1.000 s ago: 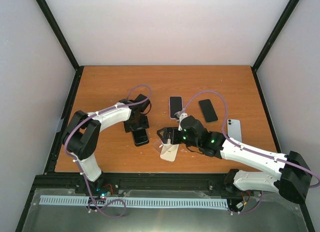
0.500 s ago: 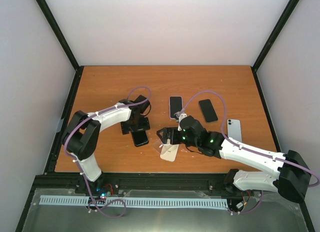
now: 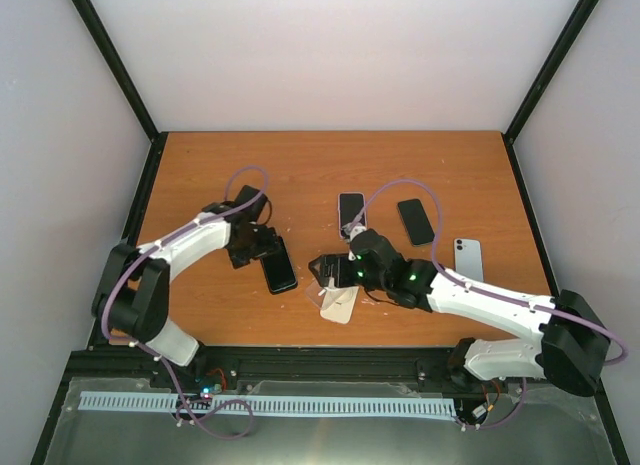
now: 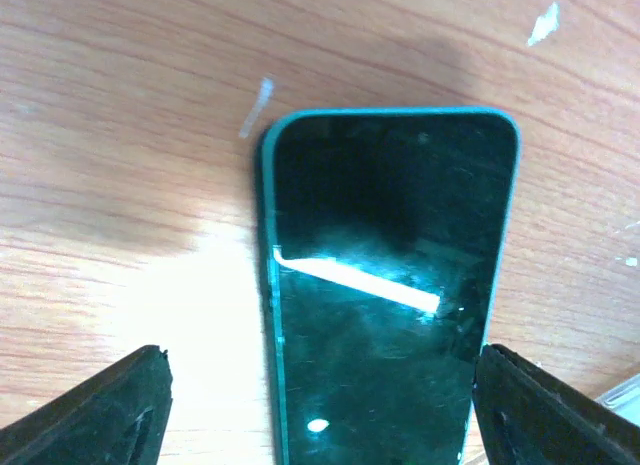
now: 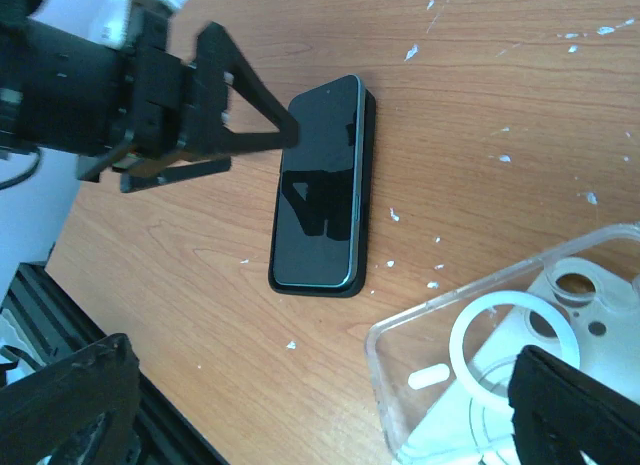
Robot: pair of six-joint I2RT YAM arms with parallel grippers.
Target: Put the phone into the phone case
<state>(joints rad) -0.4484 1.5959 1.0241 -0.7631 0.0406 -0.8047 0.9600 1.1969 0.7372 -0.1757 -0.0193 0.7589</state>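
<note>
The dark phone (image 5: pixel 318 190) lies flat, screen up, near the clear phone case (image 5: pixel 500 390) with a white ring.

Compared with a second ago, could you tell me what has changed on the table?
The left gripper has drawn back leftward off the black phone, leaving it mostly uncovered; its jaws are open, nothing gripped. The right gripper, open, edged slightly left over the clear case. The black phone, the clear case and the other phones stayed put.
</note>
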